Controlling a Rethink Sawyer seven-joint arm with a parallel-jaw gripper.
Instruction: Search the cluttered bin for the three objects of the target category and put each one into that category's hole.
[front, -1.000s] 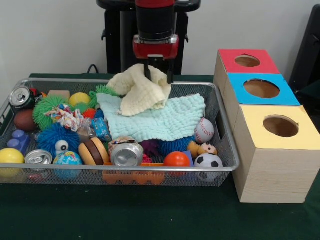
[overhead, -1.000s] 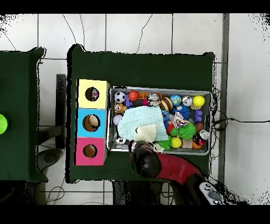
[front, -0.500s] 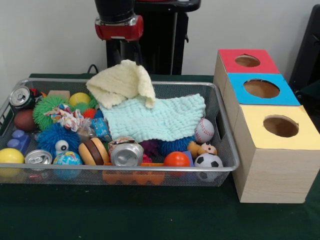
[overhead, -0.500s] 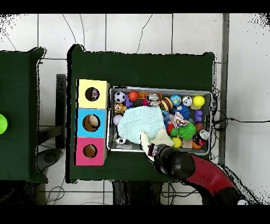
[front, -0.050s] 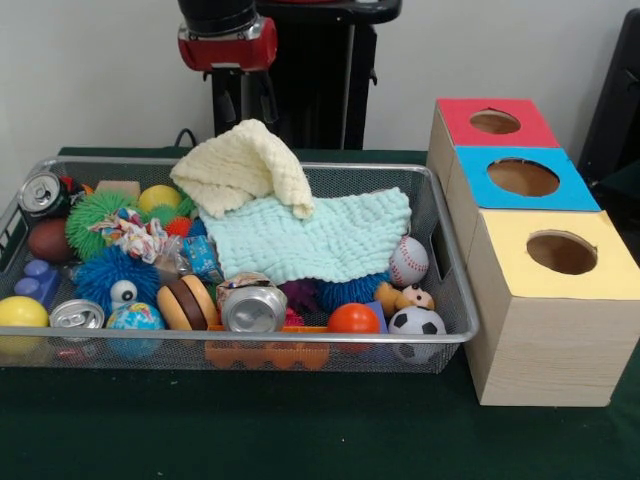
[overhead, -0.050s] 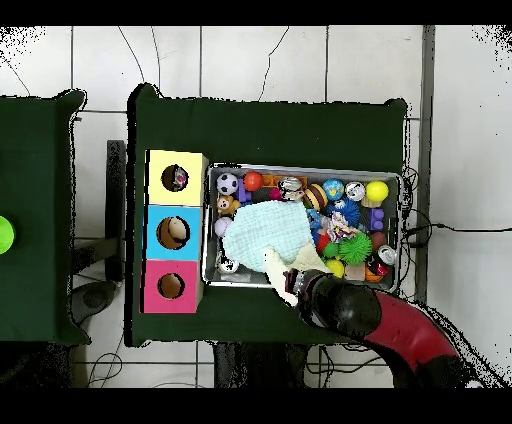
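here the gripper hangs over the far left part of the wire bin, and its tips show just above the raised peak of the cream cloth; the fingers are spread, and they do not have the cloth in hold. the cream cloth stands bunched up in a peak at the far rim of the bin, its lower edge draped over the mint cloth, which lies flat across the middle and right of the bin. in front of the mint cloth sit a crushed can, a burger toy, an orange ball, a soccer ball and a baseball. at the left end are a green spiky ball, a blue spiky ball and a yellow ball. just right of the bin stand three boxes with round holes on top: red farthest, blue in the middle, yellow nearest. from overhead, something small shows inside each hole.
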